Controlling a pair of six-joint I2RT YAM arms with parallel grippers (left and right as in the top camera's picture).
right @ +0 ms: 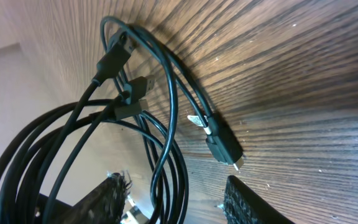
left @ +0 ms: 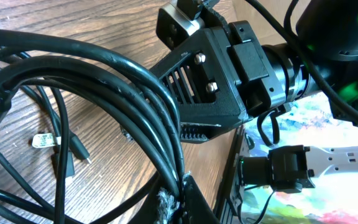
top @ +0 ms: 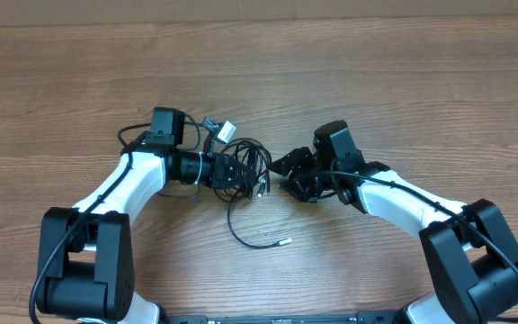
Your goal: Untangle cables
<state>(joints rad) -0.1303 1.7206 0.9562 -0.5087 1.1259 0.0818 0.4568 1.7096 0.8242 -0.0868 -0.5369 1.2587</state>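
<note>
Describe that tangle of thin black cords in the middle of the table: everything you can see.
The cables are thin, glossy black cords, rubbery-looking, wound in overlapping loops on the wooden table. Some end in black plugs with silver tips; one carries a small white tag. One loose strand trails toward the robot's side. The left gripper is shut on the bundle; the right gripper, open, straddles some strands.

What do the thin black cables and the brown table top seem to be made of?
Thin black cables: probably rubber or plastic sheathing, smooth, slightly glossy, with light streaks along the bends. Brown table top: wood or wood-look laminate, matt, showing grain lines.
</note>
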